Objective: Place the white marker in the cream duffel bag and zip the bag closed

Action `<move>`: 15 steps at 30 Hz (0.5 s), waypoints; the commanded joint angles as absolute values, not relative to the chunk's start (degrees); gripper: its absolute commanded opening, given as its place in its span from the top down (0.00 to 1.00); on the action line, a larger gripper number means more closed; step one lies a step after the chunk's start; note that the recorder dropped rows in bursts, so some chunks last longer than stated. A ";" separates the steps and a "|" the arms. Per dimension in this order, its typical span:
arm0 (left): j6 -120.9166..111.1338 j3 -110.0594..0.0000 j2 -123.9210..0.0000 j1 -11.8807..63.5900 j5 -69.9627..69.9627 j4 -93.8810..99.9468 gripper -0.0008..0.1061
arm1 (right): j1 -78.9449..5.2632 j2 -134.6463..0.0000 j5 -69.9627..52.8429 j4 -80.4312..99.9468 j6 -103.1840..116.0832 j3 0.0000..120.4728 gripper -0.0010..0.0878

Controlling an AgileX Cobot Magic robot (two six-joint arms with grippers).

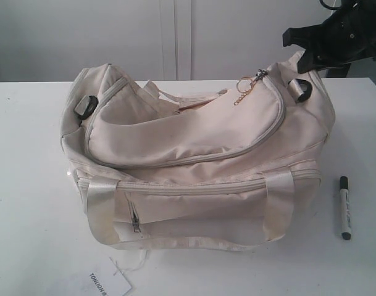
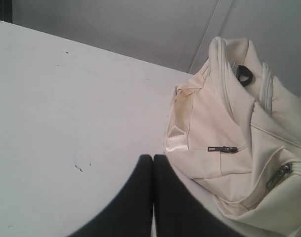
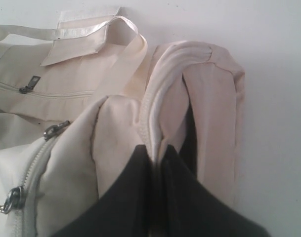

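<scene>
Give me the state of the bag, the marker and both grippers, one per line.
cream duffel bag: on the table, top zipper looks closed
white marker: capped, lying on the table beside the bag
left gripper: shut, holding nothing
right gripper: shut on the bag's end fabric

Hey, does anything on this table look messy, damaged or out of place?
The soft cream fabric duffel bag sags, its top caved in, and its shiny front strap looks yellowed. A white paper tag lies in front of it, beside stray threads.
</scene>
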State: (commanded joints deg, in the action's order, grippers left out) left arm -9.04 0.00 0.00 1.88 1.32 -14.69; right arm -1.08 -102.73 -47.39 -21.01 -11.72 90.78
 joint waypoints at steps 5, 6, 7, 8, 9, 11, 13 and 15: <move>-9.18 -2.21 0.00 1.88 4.77 -14.91 0.99 | -1.08 -102.73 -47.75 -21.01 -11.72 90.78 0.99; -9.05 -2.97 0.00 1.88 6.04 -14.77 0.99 | -1.08 -102.73 -47.87 -21.01 -11.72 90.78 0.99; -8.96 -3.95 0.00 1.88 7.13 -14.77 0.99 | -1.08 -102.73 -48.22 -21.01 -11.72 90.78 0.99; -8.80 -5.02 -0.64 1.88 8.10 -14.77 0.99 | -1.08 -102.73 -48.63 -21.01 -11.72 90.78 0.99; -8.39 -6.18 -1.39 1.88 8.93 -14.77 0.99 | -1.08 -102.73 -48.75 -21.01 -11.72 90.78 0.99; -6.78 -8.67 -3.74 1.88 11.17 -14.77 0.99 | -1.08 -102.73 -48.89 -21.01 -11.72 90.78 0.99; -6.19 -11.02 -6.37 1.88 12.82 -14.77 0.99 | -1.08 -102.73 -48.89 -21.01 -11.72 90.78 0.99; -5.65 -13.44 -9.44 1.88 14.29 -14.77 0.99 | -1.08 -102.73 -48.89 -21.01 -11.72 90.78 0.99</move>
